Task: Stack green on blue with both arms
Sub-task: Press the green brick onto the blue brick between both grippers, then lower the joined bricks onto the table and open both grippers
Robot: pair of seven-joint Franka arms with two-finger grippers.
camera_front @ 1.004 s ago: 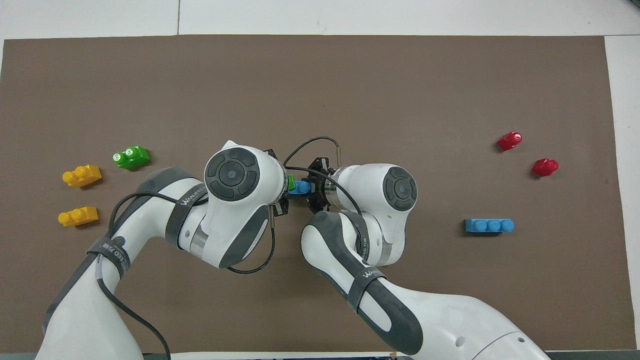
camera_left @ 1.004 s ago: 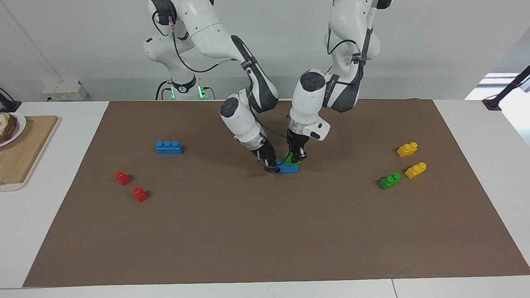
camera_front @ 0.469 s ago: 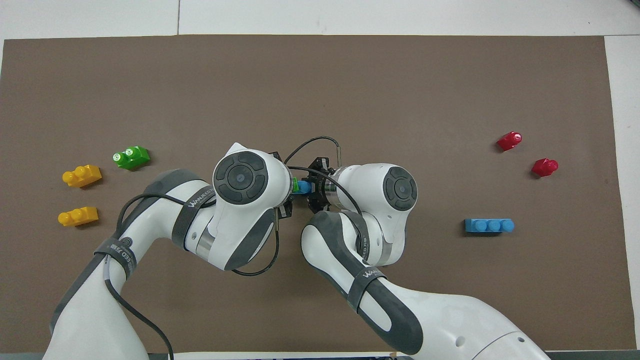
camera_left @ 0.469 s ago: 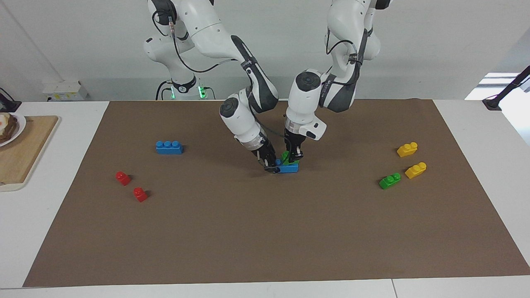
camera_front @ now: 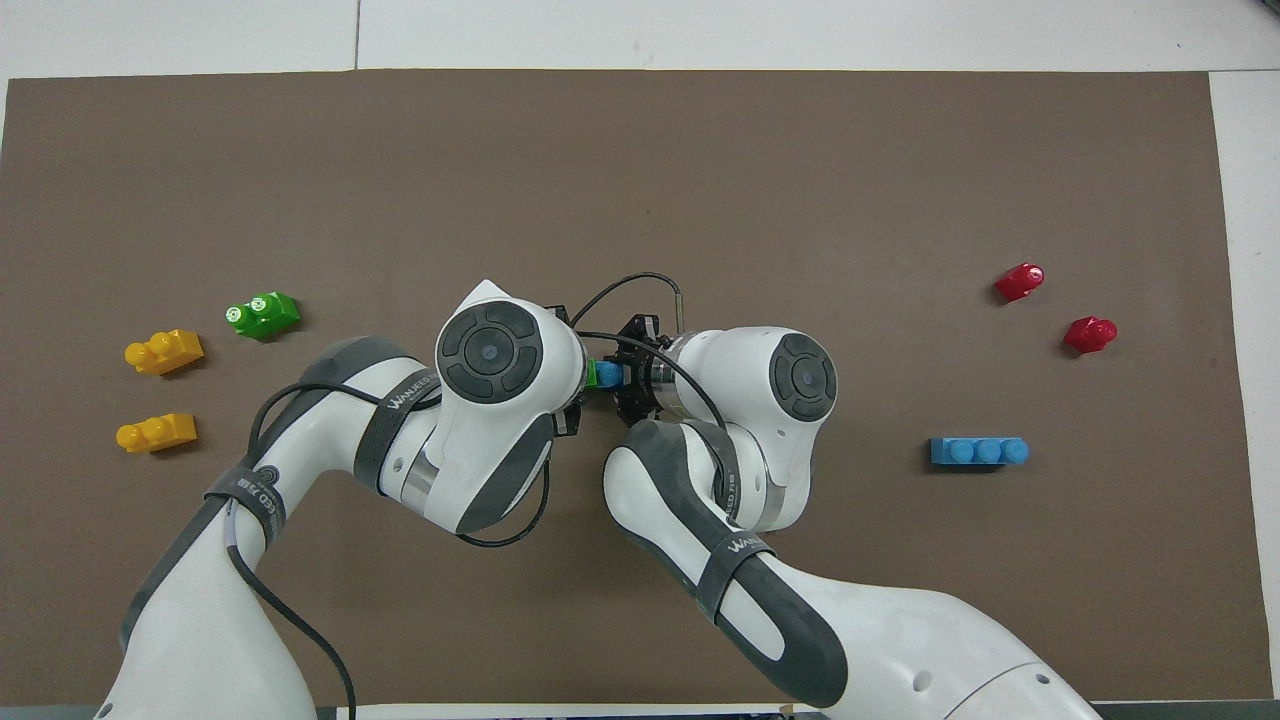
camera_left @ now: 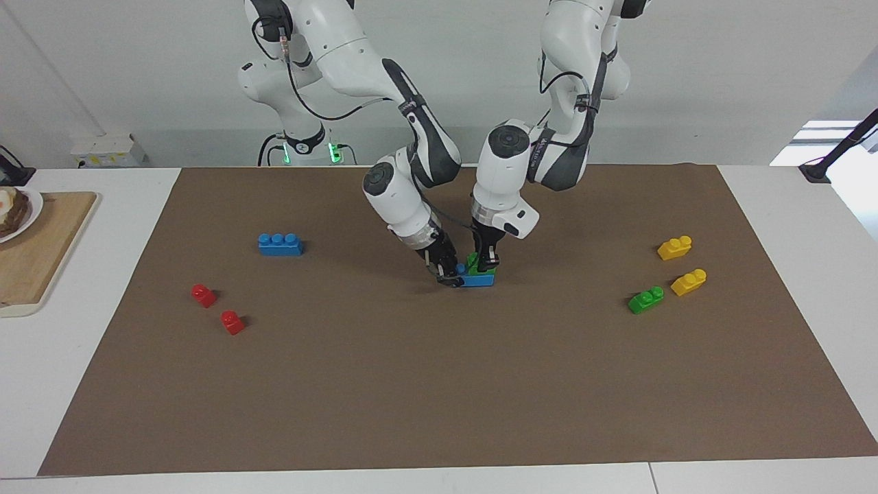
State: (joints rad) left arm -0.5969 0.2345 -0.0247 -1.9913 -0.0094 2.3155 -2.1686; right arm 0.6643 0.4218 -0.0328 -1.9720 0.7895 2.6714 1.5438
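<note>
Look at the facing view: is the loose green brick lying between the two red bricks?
No. The loose green brick lies beside the yellow bricks, while the red bricks sit toward the right arm's end.

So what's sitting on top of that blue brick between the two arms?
A green brick sits on the blue brick, at its end toward the left arm. The left gripper covers part of it, so whether it is fully seated cannot be seen.

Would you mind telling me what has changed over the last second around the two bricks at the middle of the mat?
The left gripper has brought the green brick down from a tilt until it lies on the blue brick. The right gripper stays at the blue brick's end, and the loose bricks have not moved.
</note>
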